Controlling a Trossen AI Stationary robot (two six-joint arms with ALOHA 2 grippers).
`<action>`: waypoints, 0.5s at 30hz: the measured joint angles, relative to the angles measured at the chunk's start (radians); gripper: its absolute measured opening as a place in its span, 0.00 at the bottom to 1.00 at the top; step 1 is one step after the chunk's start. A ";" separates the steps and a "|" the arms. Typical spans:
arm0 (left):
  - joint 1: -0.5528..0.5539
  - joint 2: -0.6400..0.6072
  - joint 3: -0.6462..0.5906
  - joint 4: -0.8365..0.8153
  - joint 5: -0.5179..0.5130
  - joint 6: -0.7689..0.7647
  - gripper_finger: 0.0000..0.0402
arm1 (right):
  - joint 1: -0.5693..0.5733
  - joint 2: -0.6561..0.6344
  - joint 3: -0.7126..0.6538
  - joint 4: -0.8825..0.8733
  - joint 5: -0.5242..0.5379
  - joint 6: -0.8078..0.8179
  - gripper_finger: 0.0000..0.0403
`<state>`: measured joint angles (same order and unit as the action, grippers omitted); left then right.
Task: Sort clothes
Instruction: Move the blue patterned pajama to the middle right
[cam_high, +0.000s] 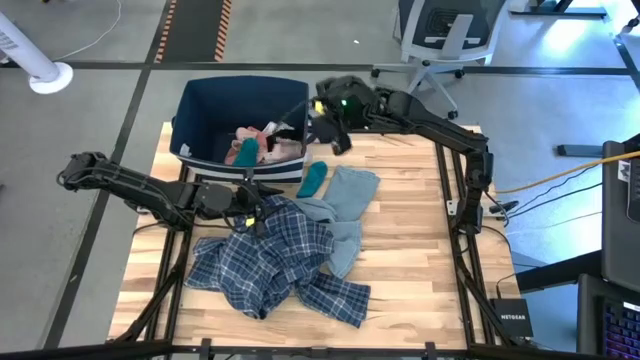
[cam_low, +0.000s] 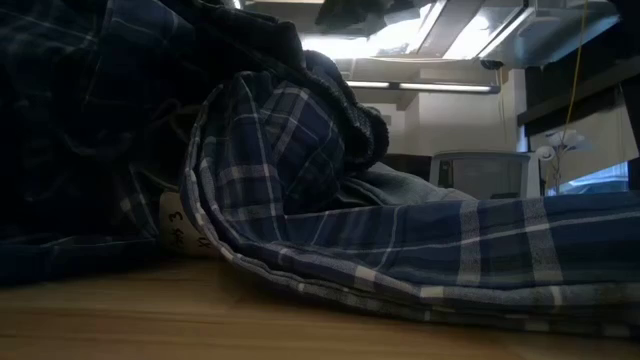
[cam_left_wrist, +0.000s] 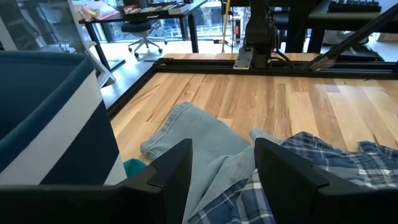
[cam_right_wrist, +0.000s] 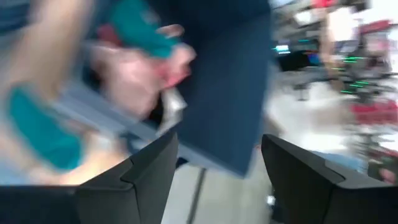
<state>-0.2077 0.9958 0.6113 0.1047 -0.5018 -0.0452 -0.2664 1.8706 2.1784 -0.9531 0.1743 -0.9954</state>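
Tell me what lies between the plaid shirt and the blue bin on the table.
In the high view, the light grey-blue garment and a teal piece lie between the plaid shirt and the dark blue bin.

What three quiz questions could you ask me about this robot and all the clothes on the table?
1. True or false: the plaid shirt is lying inside the blue bin.
2. Which pincer is up at the bin's corner? A) left pincer B) right pincer
3. Fill in: the teal piece on the table lies just in front of the ____.

Key:
1. False. It is spread on the table, with the left pincer open at its upper edge.
2. B. The right pincer is open beside the bin, holding nothing; pink pieces lie inside.
3. Bin; the grey-blue garment is next to it.
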 joint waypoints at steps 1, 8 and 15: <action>0.000 0.000 0.000 0.000 0.000 0.000 0.42 | 0.013 -0.005 0.001 -0.060 -0.007 0.004 0.63; 0.000 0.000 0.000 0.002 0.000 -0.010 0.42 | 0.170 -0.008 -0.056 -0.308 -0.078 0.137 0.63; -0.009 0.000 0.000 -0.013 0.000 -0.052 0.42 | 0.385 -0.030 -0.307 -0.191 -0.080 0.138 0.63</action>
<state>-0.2163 0.9957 0.6117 0.0921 -0.5018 -0.0968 0.1188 1.8406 1.8717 -1.1436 0.0944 -0.8577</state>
